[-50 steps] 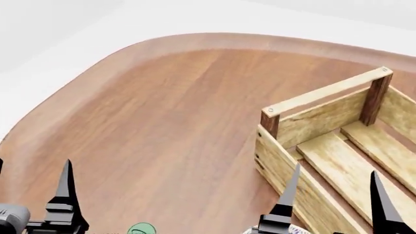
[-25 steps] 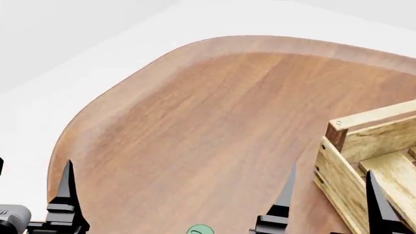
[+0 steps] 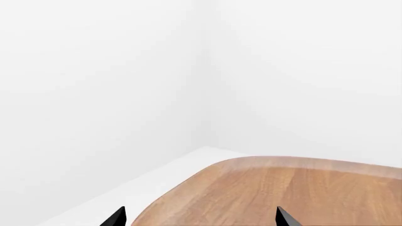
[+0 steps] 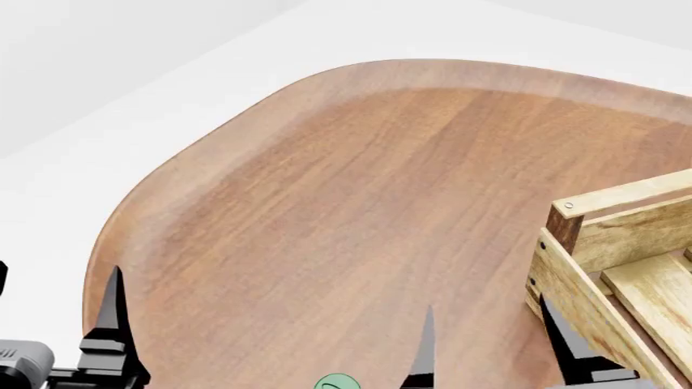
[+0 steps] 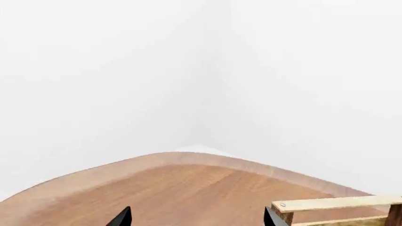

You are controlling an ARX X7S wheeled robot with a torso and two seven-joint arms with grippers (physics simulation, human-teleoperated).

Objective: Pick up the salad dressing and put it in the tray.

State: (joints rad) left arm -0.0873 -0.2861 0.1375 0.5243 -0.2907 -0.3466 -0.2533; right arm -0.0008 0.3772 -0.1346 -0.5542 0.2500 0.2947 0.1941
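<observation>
Only the round green cap of the salad dressing (image 4: 336, 382) shows, at the bottom edge of the head view; its bottle is out of frame. The tray (image 4: 605, 243), a light-wood slatted crate with a dark corner post, stands at the right of the table; its corner also shows in the right wrist view (image 5: 333, 205). My right gripper (image 4: 492, 348) is open and empty, its left finger just right of the cap and its right finger by the crate's wall. My left gripper (image 4: 54, 312) is open and empty at the table's left edge. Both wrist views show only spread fingertips: left (image 3: 199, 219), right (image 5: 197, 219).
The rounded brown wooden table (image 4: 357, 203) fills the head view, with white floor and walls beyond its curved far edge. The crate's near wall stands close to my right gripper's right finger (image 4: 568, 340).
The head view swung so the crate slid toward the right edge. My right gripper has shifted left toward the green cap. The left gripper has hardly moved.
</observation>
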